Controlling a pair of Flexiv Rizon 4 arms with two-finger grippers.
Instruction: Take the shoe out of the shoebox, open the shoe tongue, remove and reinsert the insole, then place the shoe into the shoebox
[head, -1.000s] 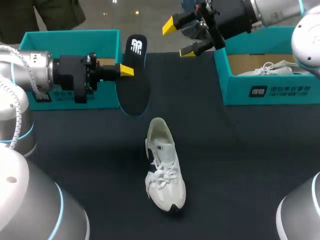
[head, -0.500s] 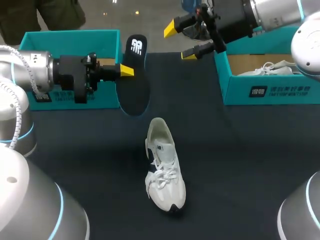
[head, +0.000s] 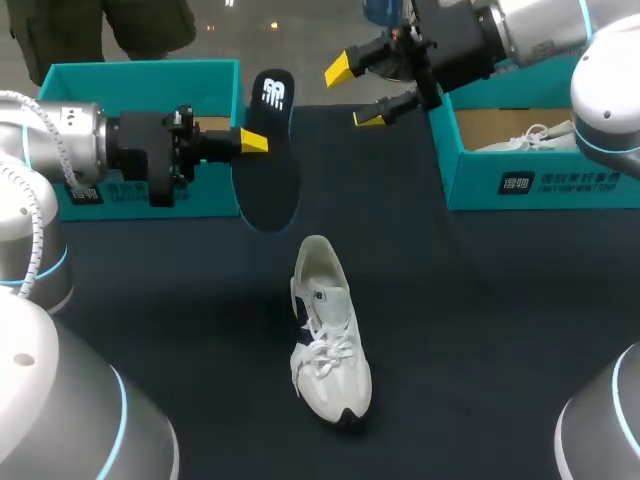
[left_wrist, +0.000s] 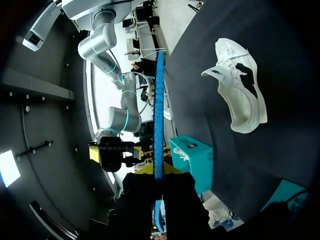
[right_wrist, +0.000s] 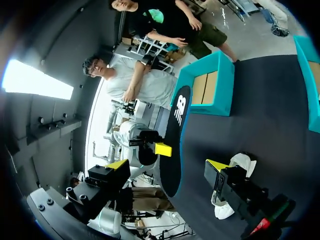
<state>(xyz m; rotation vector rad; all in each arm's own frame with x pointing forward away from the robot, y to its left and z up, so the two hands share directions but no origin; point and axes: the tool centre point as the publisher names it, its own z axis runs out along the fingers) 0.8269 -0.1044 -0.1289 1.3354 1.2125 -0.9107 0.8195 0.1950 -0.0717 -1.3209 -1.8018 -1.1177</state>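
Observation:
My left gripper is shut on the edge of a black insole and holds it upright above the table, in front of the left teal shoebox. In the left wrist view the insole shows edge-on, rising from between the left gripper. The white shoe lies on the dark table, toe toward the near edge, below the insole. My right gripper hangs open in the air to the right of the insole, touching nothing. In the right wrist view the insole stands ahead of the open right gripper.
The right teal shoebox stands at the back right with a second white shoe inside. The left shoebox stands open behind my left arm. Dark table cloth surrounds the shoe.
My right gripper has shifted slightly down and toward the insole, still open. The left arm, insole and shoe have not moved.

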